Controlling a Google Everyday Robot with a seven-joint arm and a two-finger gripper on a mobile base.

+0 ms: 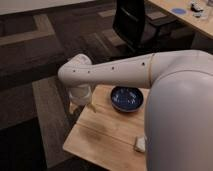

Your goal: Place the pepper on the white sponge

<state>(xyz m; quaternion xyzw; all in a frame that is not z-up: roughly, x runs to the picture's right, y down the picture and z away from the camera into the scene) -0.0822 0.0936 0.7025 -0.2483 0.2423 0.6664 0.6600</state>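
Gripper [79, 101] hangs under the arm [115, 70] at the table [102, 135]'s far corner, picture left. It is part open; we cannot tell if it is holding anything. We can't make out the pepper. White sponge [140, 144] lies at the near edge, half hidden by the arm, well apart from the gripper. We'd carry low past the blue bowl [127, 98] and release centred on the sponge. No readable writing.

Table [100, 136]: blue bowl [126, 98], white sponge [140, 144]; jaws over corner
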